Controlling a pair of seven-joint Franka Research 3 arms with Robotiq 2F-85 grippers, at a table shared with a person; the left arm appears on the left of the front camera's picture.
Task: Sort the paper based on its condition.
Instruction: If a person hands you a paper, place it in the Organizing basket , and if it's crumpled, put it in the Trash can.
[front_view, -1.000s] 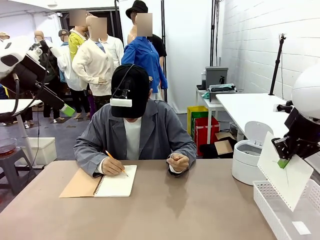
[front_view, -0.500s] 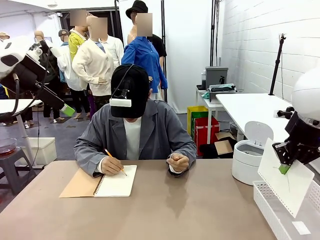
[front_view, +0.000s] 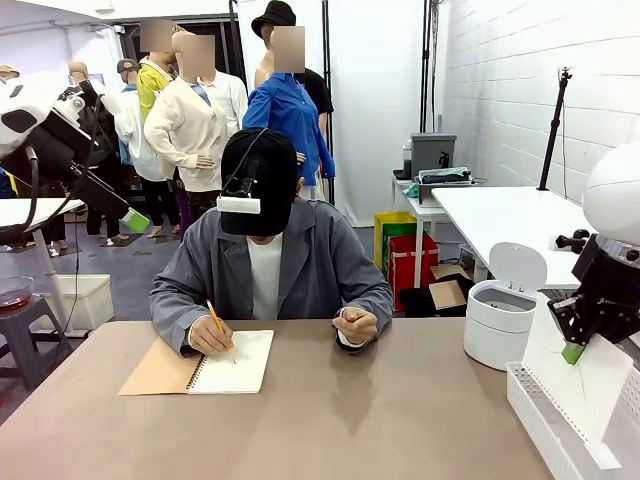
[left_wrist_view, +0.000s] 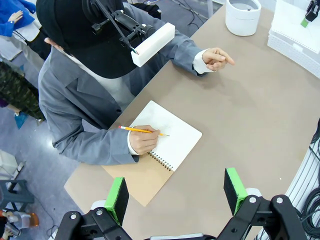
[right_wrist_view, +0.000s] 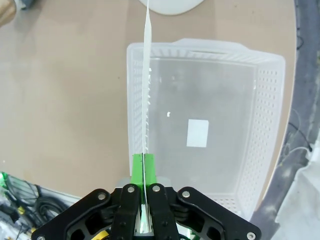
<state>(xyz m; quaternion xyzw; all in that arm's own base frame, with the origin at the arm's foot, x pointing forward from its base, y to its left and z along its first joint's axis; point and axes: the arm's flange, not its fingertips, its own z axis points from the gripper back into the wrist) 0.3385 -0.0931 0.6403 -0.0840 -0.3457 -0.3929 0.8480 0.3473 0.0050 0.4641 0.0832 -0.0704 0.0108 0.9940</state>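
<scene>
One thin white sheet of paper (front_view: 592, 388) is pinched by the black right gripper (front_view: 571, 352) at the lower right of the front view, with the green pads pressed flat together on its upper part. The sheet is hung below the jaws, and its lower end is seen against the inside of the white perforated plastic basket (front_view: 528, 398) in the bottom right corner of the frame.

In the right wrist view the sheet is seen edge-on, as a thin line running straight up the frame from the closed pads. Its long axis is thus kept in line with the fingers, and the basket floor is found directly beyond it. That line is placed close to the basket's left wall in that view, not over the middle, where a small white label (right_wrist_view: 197, 133) is stuck. A slight shift toward the middle is judged to be needed before release, so that the sheet is not caught on the rim.

The left gripper (left_wrist_view: 176, 192) is held spread and empty, high at the left of the front view, well apart from the basket, so the right arm is judged the nearer one. Below it, a spiral-bound notebook with a tan cover (left_wrist_view: 167, 137) is being written in by the person's hand (left_wrist_view: 144, 141) with a yellow pencil
</scene>
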